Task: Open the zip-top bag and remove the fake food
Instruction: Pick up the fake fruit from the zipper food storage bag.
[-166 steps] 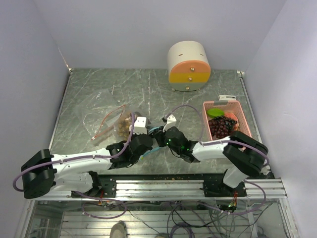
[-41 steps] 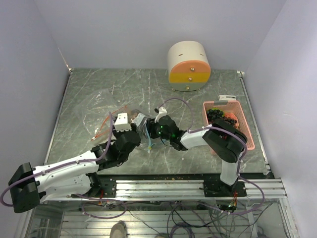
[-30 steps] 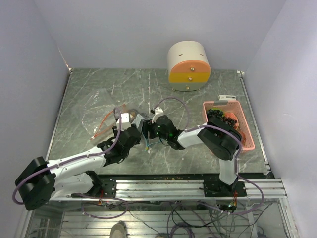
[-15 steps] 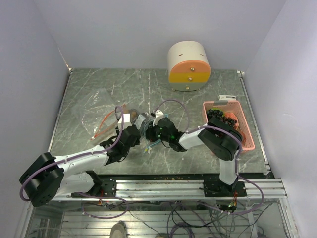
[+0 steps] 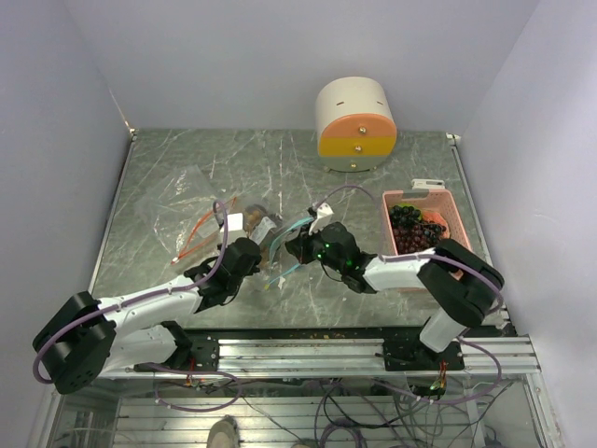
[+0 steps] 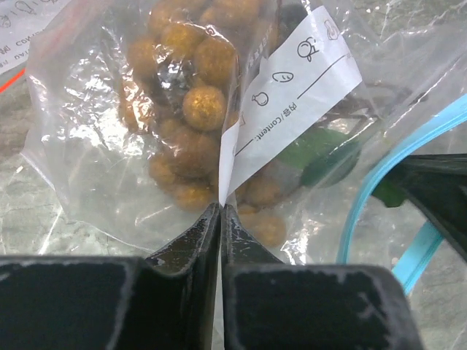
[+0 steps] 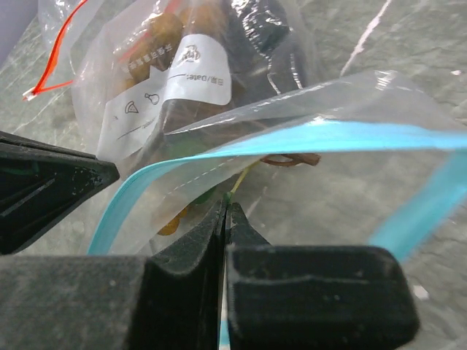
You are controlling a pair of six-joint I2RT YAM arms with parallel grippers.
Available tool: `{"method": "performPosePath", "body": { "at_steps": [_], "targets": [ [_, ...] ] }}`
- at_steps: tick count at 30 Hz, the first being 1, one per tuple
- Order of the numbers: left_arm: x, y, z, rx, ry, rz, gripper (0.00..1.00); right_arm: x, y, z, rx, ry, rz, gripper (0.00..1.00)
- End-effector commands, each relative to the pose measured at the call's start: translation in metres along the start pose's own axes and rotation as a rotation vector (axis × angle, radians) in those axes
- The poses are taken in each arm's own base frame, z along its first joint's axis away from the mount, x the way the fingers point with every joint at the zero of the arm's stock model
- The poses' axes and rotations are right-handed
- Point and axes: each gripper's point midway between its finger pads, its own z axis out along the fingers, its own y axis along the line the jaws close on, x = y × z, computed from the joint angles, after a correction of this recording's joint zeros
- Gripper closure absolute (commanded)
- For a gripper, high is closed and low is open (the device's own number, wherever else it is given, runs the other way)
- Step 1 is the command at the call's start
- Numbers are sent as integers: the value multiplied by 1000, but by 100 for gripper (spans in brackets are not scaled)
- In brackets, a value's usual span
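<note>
- Your left gripper [image 6: 220,208] pinches the bag [image 6: 87,171] wall, with the tan grapes [image 6: 203,108] just past its tips.
- Your right gripper [image 7: 226,210], shut between the blue zip edges [image 7: 314,138], is in the mouth.

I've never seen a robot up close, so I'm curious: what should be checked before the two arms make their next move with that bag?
1. Left gripper holds the zip-top bag: ok, shut on its plastic.
2. Right gripper is in the mouth by the blue zip strip: ok, shut.
3. Mouth open: ok, the strip's two sides stand apart.
4. Food out: not ok, tan-brown grape bunch and green piece are inside.
5. Room in the pink basket: cannot tell; dark grapes lie in it.
</note>
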Motion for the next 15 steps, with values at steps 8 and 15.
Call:
{"method": "performPosePath", "body": {
  "at_steps": [8,15],
  "targets": [
    [-2,-1,4,12,-13,-14,93,-46,-18,-56,65,-131,-10,100],
    [2,-5,8,22,-3,-24,93,-81,-26,-100,91,-227,7,100]
  ]
}}
